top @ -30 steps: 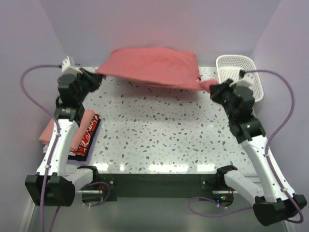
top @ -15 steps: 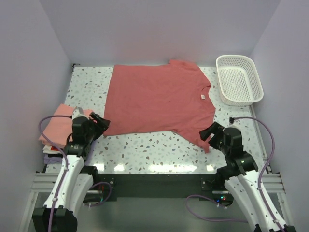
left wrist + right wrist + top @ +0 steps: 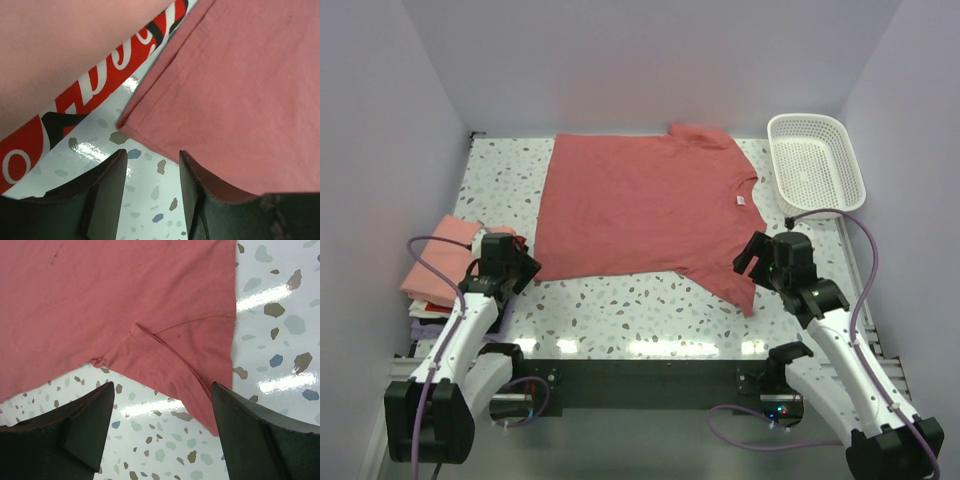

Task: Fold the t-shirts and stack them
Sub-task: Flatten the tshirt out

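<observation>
Nearest the bases: left gripper (image 3: 523, 266) part open, nothing between the fingers (image 3: 107, 195), parked just off the near-left hem corner of the brick-red t-shirt (image 3: 640, 210). On the other side: right gripper (image 3: 750, 264) splayed and empty, poised over the near sleeve (image 3: 175, 355), contact impossible to judge.

Big change from a second ago. Back then, hoisted in the air at the far edge, strung between both grippers. Half a second back, already dropped flat. Now let go completely and spread across the speckled table (image 3: 620, 300), neck to the right, one sleeve near, one far.

Meaning for the job: spreading done, folding not yet begun, first fold probably next. Worth minding a rumpled tuck at the near sleeve seam.

Beside the left arm, a stack of folded t-shirts (image 3: 435, 268), salmon-pink on top, waiting for this one.

On to writing. Small white neck label (image 3: 740, 201), too tiny to read. Under the salmon fold, a red band (image 3: 100, 85) with looping white and black script, only fragments showing, no sure word.

Far right, white lattice basket (image 3: 817, 165).
</observation>
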`<state>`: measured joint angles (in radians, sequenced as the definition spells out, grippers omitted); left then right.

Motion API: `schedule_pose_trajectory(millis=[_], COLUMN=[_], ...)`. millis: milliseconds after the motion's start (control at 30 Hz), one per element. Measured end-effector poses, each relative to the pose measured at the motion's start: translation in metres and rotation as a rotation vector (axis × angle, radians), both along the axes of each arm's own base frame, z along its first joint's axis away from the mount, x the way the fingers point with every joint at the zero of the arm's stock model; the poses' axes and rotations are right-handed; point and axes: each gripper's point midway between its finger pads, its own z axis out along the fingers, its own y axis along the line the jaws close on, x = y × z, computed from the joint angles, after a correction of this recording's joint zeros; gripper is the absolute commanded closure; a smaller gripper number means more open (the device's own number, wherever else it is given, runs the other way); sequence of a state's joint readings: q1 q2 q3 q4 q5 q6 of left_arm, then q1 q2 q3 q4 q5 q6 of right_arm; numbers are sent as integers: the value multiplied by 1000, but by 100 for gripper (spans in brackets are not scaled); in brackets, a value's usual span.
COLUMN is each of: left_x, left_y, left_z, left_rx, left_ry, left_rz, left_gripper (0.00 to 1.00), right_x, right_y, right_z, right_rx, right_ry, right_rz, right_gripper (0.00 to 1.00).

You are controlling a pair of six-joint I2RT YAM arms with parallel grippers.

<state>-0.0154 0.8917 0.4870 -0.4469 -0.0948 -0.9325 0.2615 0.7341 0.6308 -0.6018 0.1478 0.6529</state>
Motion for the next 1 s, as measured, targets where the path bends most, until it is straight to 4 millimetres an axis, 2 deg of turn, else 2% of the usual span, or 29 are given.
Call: schedule_pose_trajectory(millis=[67, 300, 700, 800, 867, 900, 1000], left_x=[-1, -3, 0, 1, 2, 3, 4], left_y=[-1, -10, 0, 2, 2, 3, 4], left_z=[-6, -24, -46, -51, -53, -54, -55], left_rx=[1, 28, 79, 90, 95, 97, 105], left_ry=[25, 91, 156, 168, 173, 174, 174], left_rz=[11, 8, 73, 79, 82, 82, 82], left_gripper=[53, 54, 55, 63, 72, 82, 93], right_x=[1, 2, -8, -11, -13, -14, -18], right_y=[0, 0, -6, -6, -6, -6, -5], right_z=[-1, -1, -37, -42, -46, -48, -54], right_rx=[-3, -5, -51, -46, -43, -39, -26], right_ry=[1, -5, 98, 110, 121, 129, 150], right_rz=[2, 4, -2, -8, -13, -17, -22], right_gripper=[19, 19, 19, 20, 22, 23, 27])
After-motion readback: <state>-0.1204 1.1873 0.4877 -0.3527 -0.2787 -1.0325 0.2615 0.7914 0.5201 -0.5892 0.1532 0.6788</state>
